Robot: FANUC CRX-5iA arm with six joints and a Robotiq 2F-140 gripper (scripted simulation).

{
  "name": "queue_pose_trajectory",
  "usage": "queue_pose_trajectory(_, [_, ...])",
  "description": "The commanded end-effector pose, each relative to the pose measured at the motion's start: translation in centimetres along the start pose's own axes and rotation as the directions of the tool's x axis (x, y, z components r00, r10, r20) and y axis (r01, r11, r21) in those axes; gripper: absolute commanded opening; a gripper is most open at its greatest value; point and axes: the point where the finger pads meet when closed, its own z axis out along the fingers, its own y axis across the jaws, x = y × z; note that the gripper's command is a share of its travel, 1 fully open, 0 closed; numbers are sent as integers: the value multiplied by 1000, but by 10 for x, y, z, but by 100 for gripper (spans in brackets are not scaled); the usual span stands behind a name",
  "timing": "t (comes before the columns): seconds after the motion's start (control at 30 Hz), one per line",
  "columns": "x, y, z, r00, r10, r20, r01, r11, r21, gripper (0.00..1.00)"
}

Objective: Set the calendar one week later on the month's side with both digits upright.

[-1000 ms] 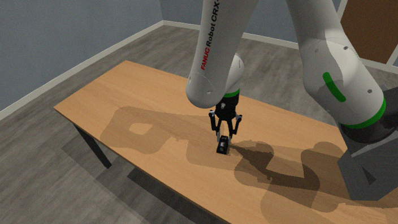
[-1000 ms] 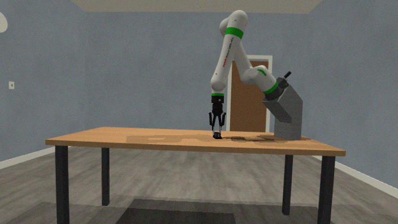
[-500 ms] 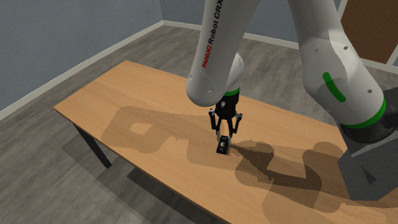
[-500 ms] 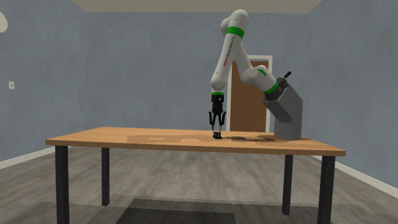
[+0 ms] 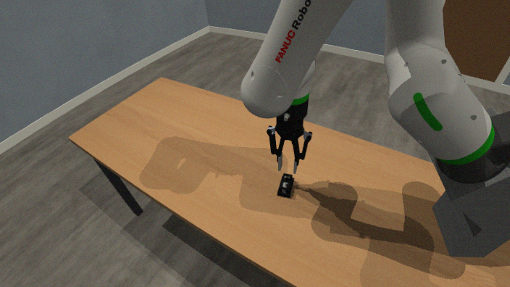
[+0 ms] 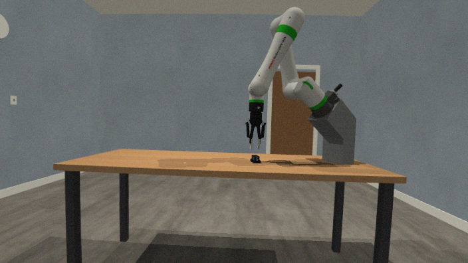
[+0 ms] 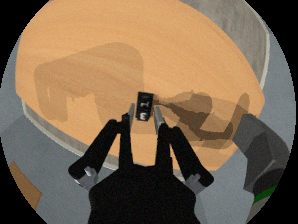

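Looking at a tiny, blocky black calendar (image 5: 285, 185) (image 6: 255, 159) (image 7: 144, 106) with pale markings, sitting mid-worktop (image 5: 152, 112) (image 6: 116, 163) (image 7: 90, 35) on smooth, streaky wood grain. Just above it, black-and-silver claw (image 5: 287, 171) (image 6: 254, 147) (image 7: 144, 110), slim fingers fairly narrow but apart, gripping nothing.

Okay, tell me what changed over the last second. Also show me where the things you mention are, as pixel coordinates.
The pincer (image 5: 287, 172) (image 6: 255, 145) (image 7: 144, 110) has risen from around the small black calendar (image 5: 285, 186) (image 6: 255, 159) (image 7: 144, 106) and now hangs above it, fingers apart, holding nothing. The calendar stays on the table (image 5: 119, 119) (image 6: 110, 163) (image 7: 75, 45); the robot's mount hasn't moved.
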Motion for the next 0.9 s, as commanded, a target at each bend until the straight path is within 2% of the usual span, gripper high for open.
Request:
queue_pose_trajectory(0.0, [-1,0,-17,1000,0,-2,0,1000,0,29])
queue_pose_trajectory(0.13, [-1,0,-27,1000,0,-2,0,1000,0,29])
queue_pose_trajectory(0.33, [-1,0,-29,1000,0,-2,0,1000,0,29])
queue_pose_trajectory(0.37, [-1,0,-29,1000,0,-2,0,1000,0,100])
queue_pose_trajectory(0.87, [-1,0,-29,1000,0,-2,0,1000,0,100])
